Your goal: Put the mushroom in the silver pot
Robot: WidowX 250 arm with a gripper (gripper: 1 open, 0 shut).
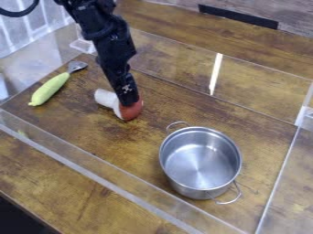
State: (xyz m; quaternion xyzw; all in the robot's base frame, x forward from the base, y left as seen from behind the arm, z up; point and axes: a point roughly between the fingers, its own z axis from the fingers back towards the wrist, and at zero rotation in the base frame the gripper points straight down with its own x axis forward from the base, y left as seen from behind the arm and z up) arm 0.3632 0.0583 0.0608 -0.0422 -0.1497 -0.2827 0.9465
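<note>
Meanwhile, on a dark wooden table (232, 55) ringed by low clear plastic walls, a black robot arm (104, 37) reaches down from the upper left, its pincer (126, 103) pointing steeply downward over a small toy mushroom with a reddish-brown cap and a short white stem (120, 104). The mushroom lies on its side on the boards, up and to the left of a round shiny silver pot with low straight walls and two small loop handles (202, 162), near it but clearly apart from it. The white stem points away from the pot, toward the left; the reddish cap is the end nearer the pot. The pincer's dark tip stands right at the mushroom, covering part of it where stem meets cap, and its jaws are spread wide rather than pinched on the toy; whether they actually touch it cannot be told from this angle. The pot sits upright on the table, its inside bare and gleaming. Farther left of the pot, beyond the arm and just beside the left plastic wall, lies an elongated yellow-green corn-like piece (49, 89), well apart from the mushroom.
</note>
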